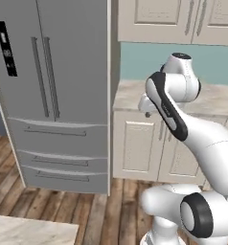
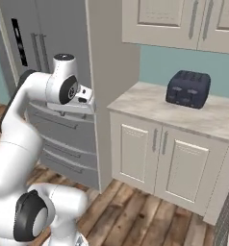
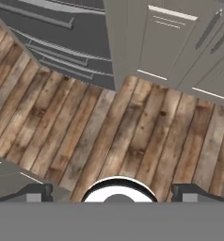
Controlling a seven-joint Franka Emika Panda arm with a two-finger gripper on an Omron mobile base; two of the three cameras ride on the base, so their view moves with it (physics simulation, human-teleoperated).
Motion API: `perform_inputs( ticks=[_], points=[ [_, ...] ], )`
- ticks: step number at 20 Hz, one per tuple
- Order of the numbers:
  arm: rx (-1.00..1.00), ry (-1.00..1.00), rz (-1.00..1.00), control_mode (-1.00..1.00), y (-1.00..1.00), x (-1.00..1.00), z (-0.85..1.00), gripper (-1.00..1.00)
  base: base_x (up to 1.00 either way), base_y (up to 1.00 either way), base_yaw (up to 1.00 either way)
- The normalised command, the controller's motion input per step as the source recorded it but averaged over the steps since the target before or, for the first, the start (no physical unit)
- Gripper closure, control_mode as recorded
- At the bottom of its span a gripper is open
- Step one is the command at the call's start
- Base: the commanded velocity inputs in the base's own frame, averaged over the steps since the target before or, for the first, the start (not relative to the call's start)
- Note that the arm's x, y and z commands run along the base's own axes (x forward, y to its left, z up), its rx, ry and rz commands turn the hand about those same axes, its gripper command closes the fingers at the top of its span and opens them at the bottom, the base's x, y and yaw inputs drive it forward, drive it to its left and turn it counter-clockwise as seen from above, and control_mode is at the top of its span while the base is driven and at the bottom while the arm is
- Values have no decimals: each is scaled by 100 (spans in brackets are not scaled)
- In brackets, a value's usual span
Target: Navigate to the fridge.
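I see the fridge [image 1: 53,91] ahead-left, doors and drawers shut. Gripper [image 3: 112,190] fingers spread wide over wood floor [image 3: 109,136], holding nothing. Toaster [image 2: 187,89] sits on counter [image 2: 150,103].

Everything I see is evenly and softly lit, with no clear light source and no hard shadows. The fridge [image 1: 58,95] has a flat matte grey face without glare; its side panel looks a shade lighter. My white arm [image 1: 192,134] shows gentle shading along its curves. The wooden floor [image 3: 114,136] beneath my hand looks slightly soft and pixelated. All views are low-resolution renderings, with no edge distortion.
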Motion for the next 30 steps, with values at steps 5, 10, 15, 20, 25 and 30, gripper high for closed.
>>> perform_inputs(
  ticks=[5, 10, 15, 20, 25, 30],
  points=[
    [0, 0, 0, 100, 0, 0, 0, -100, 100, -24, 41],
    [0, 0, 0, 100, 0, 0, 0, -100, 93, -20, 59],
    [0, 0, 0, 100, 0, 0, 0, -100, 12, -2, 74],
    [0, 0, 0, 100, 0, 0, 0, -100, 16, 0, 64],
    [0, 0, 0, 100, 0, 0, 0, -100, 100, -15, 14],
    [0, 0, 0, 100, 0, 0, 0, -100, 95, -15, -13]
  ],
)
